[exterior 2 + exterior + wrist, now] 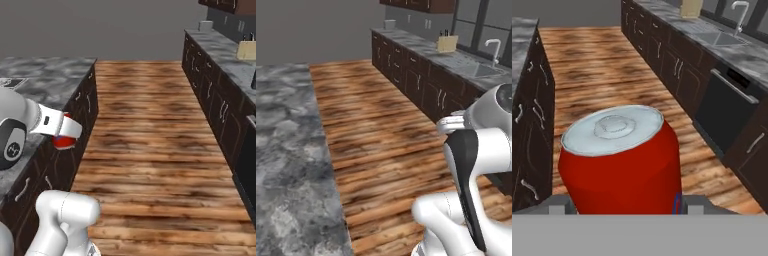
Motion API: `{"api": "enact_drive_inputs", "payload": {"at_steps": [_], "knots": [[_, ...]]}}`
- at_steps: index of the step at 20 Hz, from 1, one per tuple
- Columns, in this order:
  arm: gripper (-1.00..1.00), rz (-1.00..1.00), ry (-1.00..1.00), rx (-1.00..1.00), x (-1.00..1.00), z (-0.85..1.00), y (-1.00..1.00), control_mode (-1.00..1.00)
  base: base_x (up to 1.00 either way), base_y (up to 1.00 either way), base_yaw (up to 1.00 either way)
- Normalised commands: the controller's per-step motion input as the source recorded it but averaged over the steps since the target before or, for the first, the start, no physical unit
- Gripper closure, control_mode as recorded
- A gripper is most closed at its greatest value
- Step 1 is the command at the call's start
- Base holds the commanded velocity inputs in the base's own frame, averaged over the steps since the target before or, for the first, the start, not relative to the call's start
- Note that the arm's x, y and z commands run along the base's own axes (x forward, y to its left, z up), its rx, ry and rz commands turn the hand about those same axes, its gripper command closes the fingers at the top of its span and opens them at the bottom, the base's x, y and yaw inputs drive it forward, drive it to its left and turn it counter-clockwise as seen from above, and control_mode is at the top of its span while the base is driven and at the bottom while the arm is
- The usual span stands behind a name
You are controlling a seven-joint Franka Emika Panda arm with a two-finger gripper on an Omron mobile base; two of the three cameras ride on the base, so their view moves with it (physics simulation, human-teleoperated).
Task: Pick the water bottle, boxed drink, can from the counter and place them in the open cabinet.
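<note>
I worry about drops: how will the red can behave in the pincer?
The can has smooth, rounded, glossy-looking sides, so it might slip or twist. Held upright in the pincer above the wooden floor, it would probably roll if dropped. It looks rigid.

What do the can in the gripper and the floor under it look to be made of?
The can: probably painted metal, a glossy red body under a dull silver lid with a pressed ring. It sits between the gripper's fingers, apparently held. The floor: looks like wood planks, brown with dark grain streaks and visible board seams; the finish is fairly matte.
</note>
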Motion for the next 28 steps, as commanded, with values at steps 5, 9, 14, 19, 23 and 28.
{"api": "enact_drive_inputs", "payload": {"at_steps": [5,9,14,19,23,28], "knots": [[1.0,0.0,0.0,0.0,0.0,0.0,0.0,1.0,1.0,-0.74,0.13],[1.0,0.0,0.0,0.0,0.0,0.0,0.0,1.0,1.0,-0.68,0.15],[1.0,0.0,0.0,0.0,0.0,0.0,0.0,1.0,1.0,-0.46,-0.13],[1.0,0.0,0.0,0.0,0.0,0.0,0.0,1.0,1.0,-0.26,-0.26],[1.0,0.0,0.0,0.0,0.0,0.0,0.0,1.0,0.88,0.0,-0.55],[1.0,0.0,0.0,0.0,0.0,0.0,0.0,1.0,0.05,0.02,-0.96]]}}
